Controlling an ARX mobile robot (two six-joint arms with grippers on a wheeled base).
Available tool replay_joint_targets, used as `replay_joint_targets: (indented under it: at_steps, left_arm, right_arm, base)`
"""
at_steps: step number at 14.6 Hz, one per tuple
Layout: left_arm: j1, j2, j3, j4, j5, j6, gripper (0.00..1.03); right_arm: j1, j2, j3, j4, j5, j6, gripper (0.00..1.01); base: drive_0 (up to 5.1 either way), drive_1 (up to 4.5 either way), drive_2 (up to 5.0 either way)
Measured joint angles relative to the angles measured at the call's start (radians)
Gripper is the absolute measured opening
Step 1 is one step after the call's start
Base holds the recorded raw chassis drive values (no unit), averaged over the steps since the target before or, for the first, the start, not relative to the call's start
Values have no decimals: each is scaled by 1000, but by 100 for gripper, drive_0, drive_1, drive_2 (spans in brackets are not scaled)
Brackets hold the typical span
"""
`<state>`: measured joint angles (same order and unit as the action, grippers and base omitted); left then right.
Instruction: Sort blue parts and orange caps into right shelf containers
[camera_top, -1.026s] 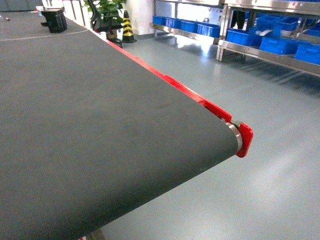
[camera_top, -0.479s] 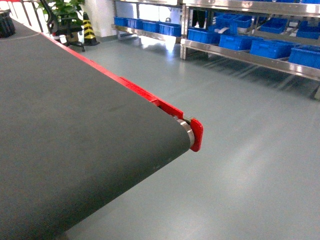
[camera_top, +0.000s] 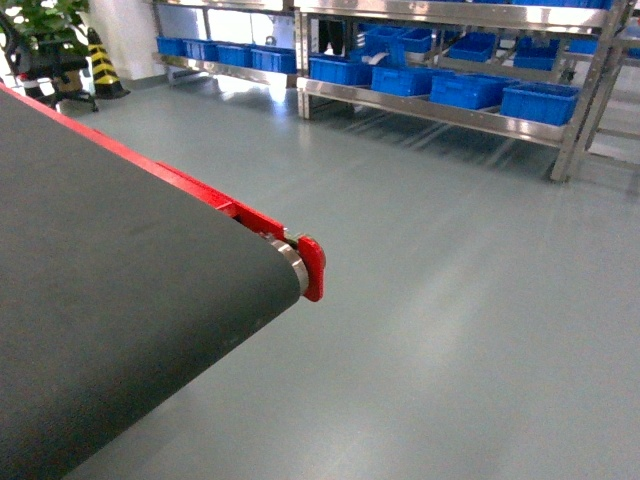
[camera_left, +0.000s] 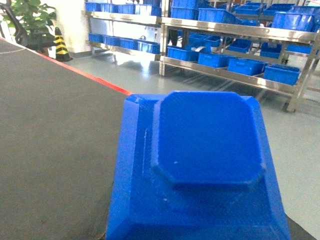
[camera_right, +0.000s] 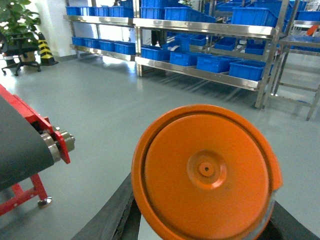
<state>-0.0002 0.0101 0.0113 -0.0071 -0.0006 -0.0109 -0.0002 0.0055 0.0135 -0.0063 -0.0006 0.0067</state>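
A blue part (camera_left: 205, 150), a stepped block with an octagonal raised top, fills the lower left wrist view. My left gripper (camera_left: 200, 225) is shut on it, its fingers hidden beneath. An orange cap (camera_right: 205, 172), round with a small centre boss, sits between the dark fingers (camera_right: 107, 220) of my right gripper (camera_right: 205, 225), which is shut on it. Across the floor stands the steel shelf (camera_top: 440, 112) with several blue containers (camera_top: 540, 100). Neither gripper shows in the head view.
A dark conveyor belt (camera_top: 110, 290) with a red side rail and red end cap (camera_top: 312, 267) fills the left. Grey floor (camera_top: 450, 300) lies between it and the shelf. A striped cone (camera_top: 103, 72), a plant (camera_top: 40, 15) and a chair stand at the far left.
The head view has swung to the right: the belt's end has slid left in the frame, and the shelf with its containers has moved from the top right toward the middle.
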Motion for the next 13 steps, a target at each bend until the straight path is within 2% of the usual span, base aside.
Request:
replay_joint_targets:
  at_steps: [13]
  left_arm:
    - [0, 0, 0, 0, 0, 0, 42]
  right_arm:
    - [0, 0, 0, 0, 0, 0, 44]
  base:
    - [-159, -159, -159]
